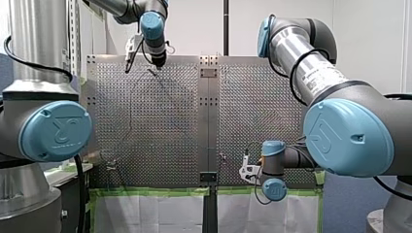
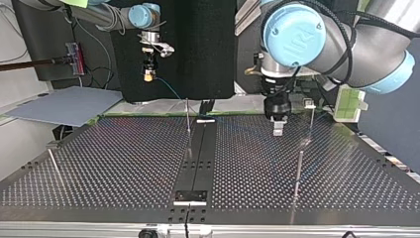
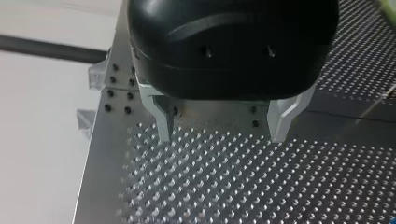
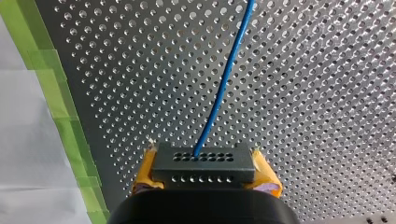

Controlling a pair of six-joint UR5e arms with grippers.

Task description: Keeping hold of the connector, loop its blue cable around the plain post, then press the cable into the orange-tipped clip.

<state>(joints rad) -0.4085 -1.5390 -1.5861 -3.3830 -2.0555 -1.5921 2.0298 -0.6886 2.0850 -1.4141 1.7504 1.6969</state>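
Between the yellow-padded fingers of my right gripper [image 4: 204, 161], a small dark grey connector block [image 4: 205, 171] with rows of tiny holes is sitting, and the fingers are squeezing it tight from both sides. A thin blue cable [image 4: 224, 79] is coming out of the block's top and running ahead over the silver worktop [image 4: 303, 93], which is full of little holes. A strip of green tape [image 4: 51, 93] is lying along the worktop's edge beside the gripper. In the top view this gripper is hanging up in the air at the left, and the cable is drooping down toward the worktop's far edge. My left gripper [image 3: 222, 133] is hovering just above the worktop, well apart from the block, with its two metal fingers standing wide apart and holding nothing. Thin metal posts [image 2: 298, 171] are standing upright on the worktop.
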